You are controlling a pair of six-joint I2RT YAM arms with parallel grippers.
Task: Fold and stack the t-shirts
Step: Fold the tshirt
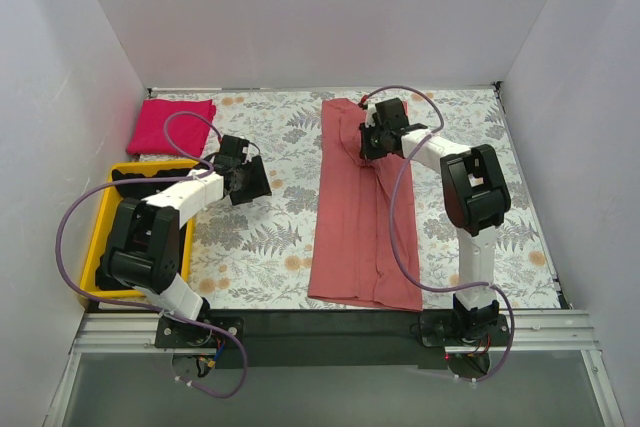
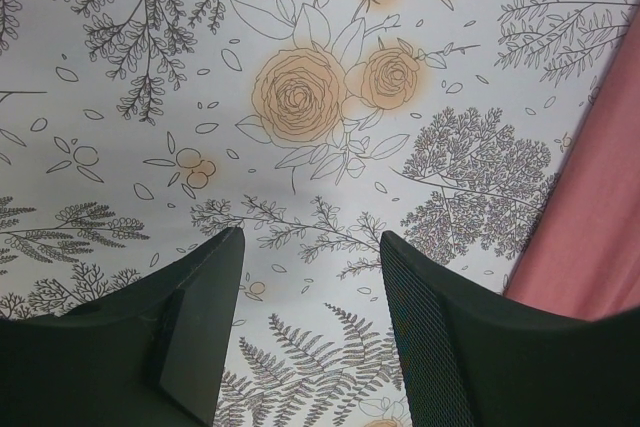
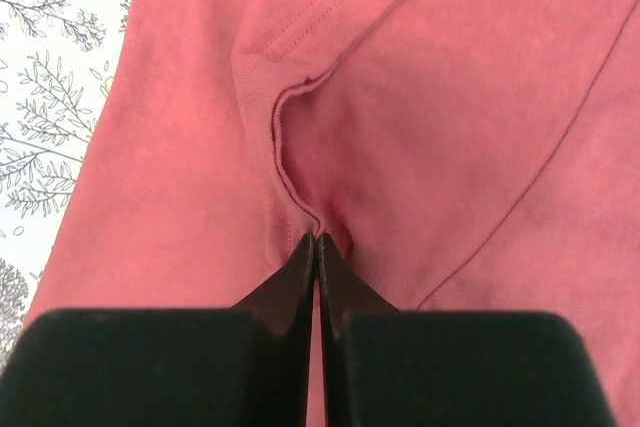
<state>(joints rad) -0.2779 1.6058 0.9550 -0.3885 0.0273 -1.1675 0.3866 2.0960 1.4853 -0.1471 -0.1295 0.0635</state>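
Two end effectors: right end effector (image 3: 317,245) clamped on a salmon-red t-shirt (image 3: 170,177) fold at its tips; left end effector (image 2: 310,257) spread, shirt to its right. Thin pinch may slip

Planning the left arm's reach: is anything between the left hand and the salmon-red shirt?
Nothing visible. Only floral tablecloth lies between the open left hand and the salmon-red shirt, whose left edge faces it.
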